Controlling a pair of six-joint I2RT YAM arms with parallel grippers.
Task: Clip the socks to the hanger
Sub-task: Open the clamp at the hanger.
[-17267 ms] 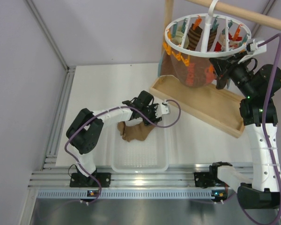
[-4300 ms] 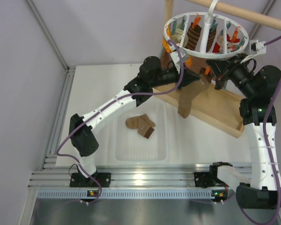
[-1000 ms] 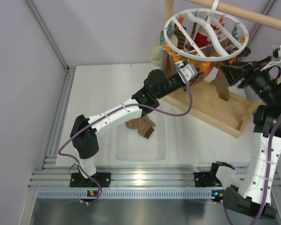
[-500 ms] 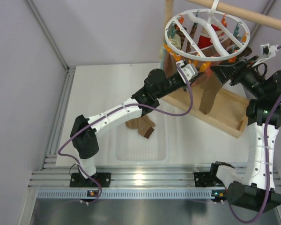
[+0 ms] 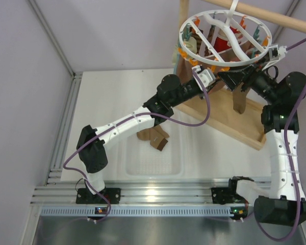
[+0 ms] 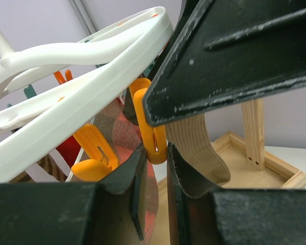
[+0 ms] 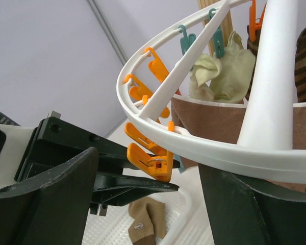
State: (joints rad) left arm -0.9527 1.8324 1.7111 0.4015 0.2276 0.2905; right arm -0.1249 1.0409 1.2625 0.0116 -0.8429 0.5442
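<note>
Hanger (image 5: 224, 38) on rod (image 5: 275, 18), left jaws clamped on orange peg (image 6: 154, 138) at rim, right jaws apart close under rim, tan sock (image 5: 239, 99) hanging beside them, one more sock (image 5: 153, 138) in counter tray (image 5: 125, 168)

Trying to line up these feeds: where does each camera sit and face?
Top external: above and behind the bases, looking down on table, hanger, both arms.
Left wrist: on the left arm, looking up at the hanger; left gripper pinching an orange peg.
Right wrist: on the right arm, looking roughly level across the hanger's rim; right gripper open.
Shared: both wrist views show the hanger's orange pegs.
</note>
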